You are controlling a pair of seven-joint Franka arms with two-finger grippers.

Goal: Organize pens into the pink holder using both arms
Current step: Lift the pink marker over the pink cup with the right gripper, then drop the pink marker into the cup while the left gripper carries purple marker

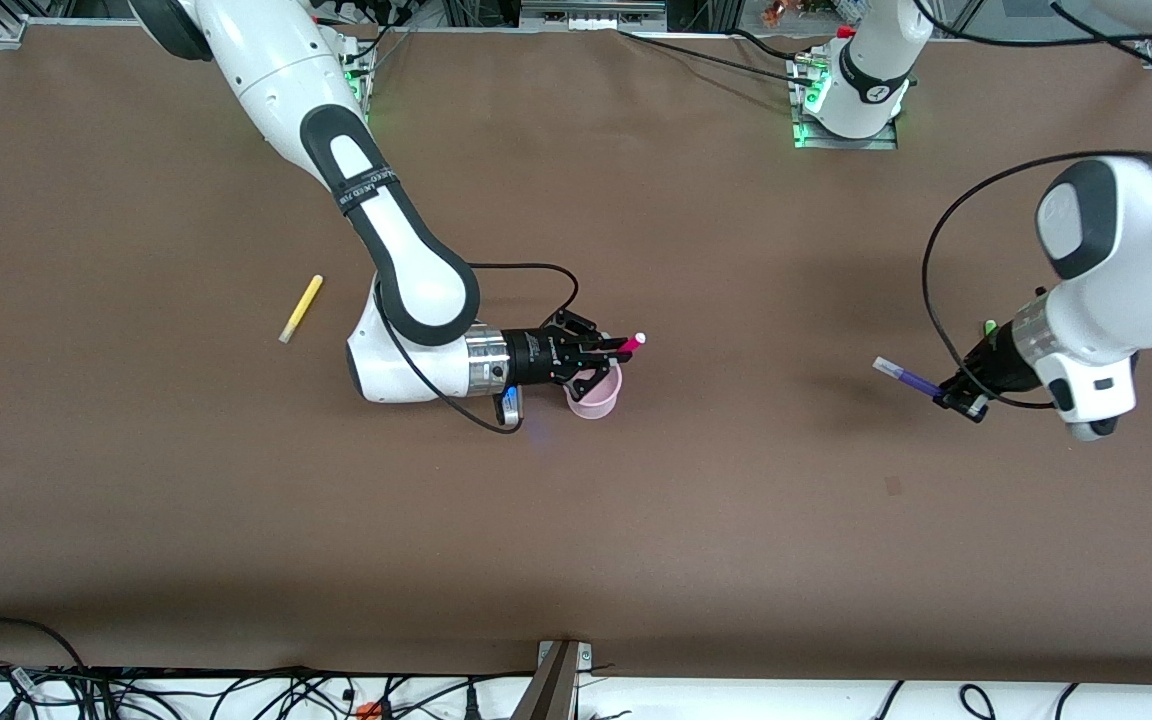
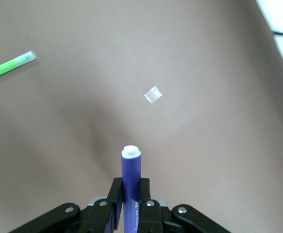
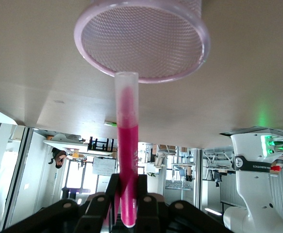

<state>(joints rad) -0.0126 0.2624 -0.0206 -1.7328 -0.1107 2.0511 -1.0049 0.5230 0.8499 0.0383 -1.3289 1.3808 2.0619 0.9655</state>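
Nothing's in the small pale pink translucent cup [image 1: 595,397] mid-tabletop yet. The right end effector [image 1: 619,356] clamps the magenta-pink marker [image 1: 632,343] above its rim; the left end effector [image 1: 948,395] grips the purple marker [image 1: 904,376]. The yellow marker [image 1: 301,308] and green marker [image 2: 9,66] lie loose.

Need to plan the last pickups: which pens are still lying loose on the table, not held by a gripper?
The yellow pen, toward the right arm's end, and the green pen, by the left gripper, which holds the purple pen. The right gripper holds the magenta pen.
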